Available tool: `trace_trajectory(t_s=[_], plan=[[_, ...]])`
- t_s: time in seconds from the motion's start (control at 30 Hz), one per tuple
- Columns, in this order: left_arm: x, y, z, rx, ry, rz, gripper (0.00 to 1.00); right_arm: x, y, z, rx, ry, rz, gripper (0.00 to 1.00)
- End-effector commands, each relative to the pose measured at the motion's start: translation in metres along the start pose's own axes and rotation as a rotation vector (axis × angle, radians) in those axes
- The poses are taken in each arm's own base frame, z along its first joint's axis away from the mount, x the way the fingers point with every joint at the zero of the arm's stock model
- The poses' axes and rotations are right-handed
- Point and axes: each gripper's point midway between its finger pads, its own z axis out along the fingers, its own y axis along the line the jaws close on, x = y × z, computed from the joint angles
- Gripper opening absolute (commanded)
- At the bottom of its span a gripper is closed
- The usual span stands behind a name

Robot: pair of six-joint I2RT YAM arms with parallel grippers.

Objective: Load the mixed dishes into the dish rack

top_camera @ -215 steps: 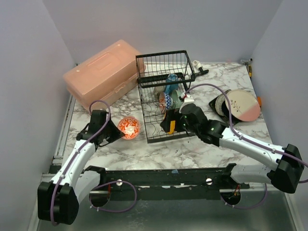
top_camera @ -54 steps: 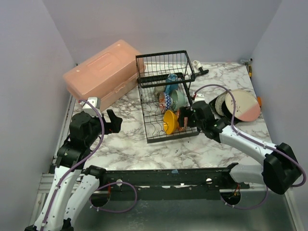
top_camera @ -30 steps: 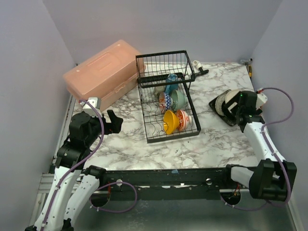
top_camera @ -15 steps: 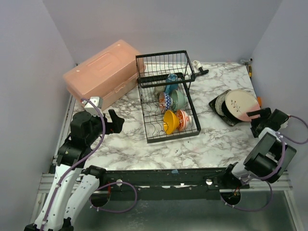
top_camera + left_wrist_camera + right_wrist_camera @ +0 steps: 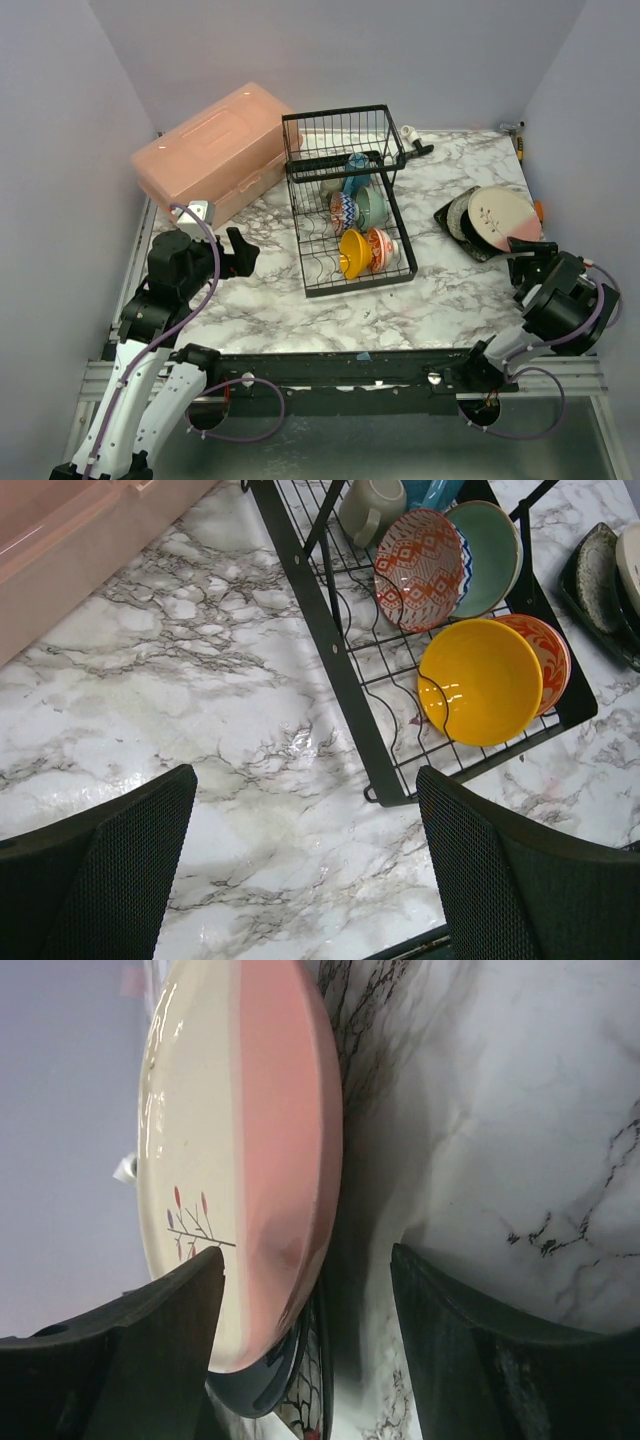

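Observation:
The black wire dish rack (image 5: 300,215) stands mid-table and holds a yellow bowl (image 5: 352,252), a red-patterned bowl (image 5: 381,246), a mint green bowl (image 5: 369,205) and further patterned bowls. At the right, a pink-cream plate (image 5: 503,218) lies on dark plates (image 5: 457,214). My right gripper (image 5: 527,262) is at that stack's near edge. In the right wrist view its jaws are open, with the pink-cream plate's (image 5: 240,1160) rim and the dark plate (image 5: 270,1392) under it between them, a gap showing beside the right finger (image 5: 500,1360). My left gripper (image 5: 305,880) hangs open and empty left of the rack (image 5: 330,630).
A salmon-pink plastic box (image 5: 215,150) sits at the back left beside the rack. A pale mug (image 5: 372,502) is in the rack's upper part. Small items lie at the back right corner (image 5: 518,130). Walls close in on both sides.
My right arm has swung from the rack to the plate stack at the right, and its jaws have narrowed around the plate rim. The left arm has risen and its gripper has opened.

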Motion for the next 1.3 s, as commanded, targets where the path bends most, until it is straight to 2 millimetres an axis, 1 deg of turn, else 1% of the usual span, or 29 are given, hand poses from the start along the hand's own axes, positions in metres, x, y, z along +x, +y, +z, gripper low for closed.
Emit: trace_trajectory(t_s=[0.0,0.07,0.13,0.27,0.37,0.67,0.8,0.93,1.07,1.27], plan=[[0.001,-0.004,0.003,0.03,0.004,0.013,0.9,-0.004,0.004,0.001,-0.1,-0.039,0.045,0.68],[0.001,-0.003,0.003,0.026,0.003,0.013,0.9,-0.003,0.0,0.003,-0.108,-0.037,0.062,0.64],[0.001,-0.003,0.003,0.024,0.004,0.014,0.9,-0.004,0.001,0.005,-0.125,-0.031,0.063,0.59],[0.002,-0.003,0.004,0.025,0.01,0.013,0.9,-0.009,0.007,0.008,-0.15,-0.04,0.055,0.48],[0.004,-0.002,0.006,0.021,0.018,0.013,0.9,-0.011,0.013,0.006,-0.167,-0.043,0.051,0.4],[0.004,-0.002,0.006,0.022,0.019,0.012,0.9,-0.022,0.022,-0.001,-0.142,-0.072,0.004,0.15],[0.004,-0.003,0.006,0.031,0.021,0.014,0.9,-0.024,0.027,-0.004,-0.138,-0.068,-0.018,0.14],[0.003,-0.005,0.005,0.038,0.018,0.014,0.9,-0.026,0.023,-0.009,-0.095,-0.082,-0.059,0.13],[0.002,-0.006,0.003,0.042,0.01,0.014,0.9,-0.03,0.027,-0.013,-0.07,-0.073,-0.123,0.15],[0.003,-0.007,0.003,0.052,0.011,0.015,0.9,-0.027,0.027,-0.016,-0.057,-0.049,-0.136,0.18]])
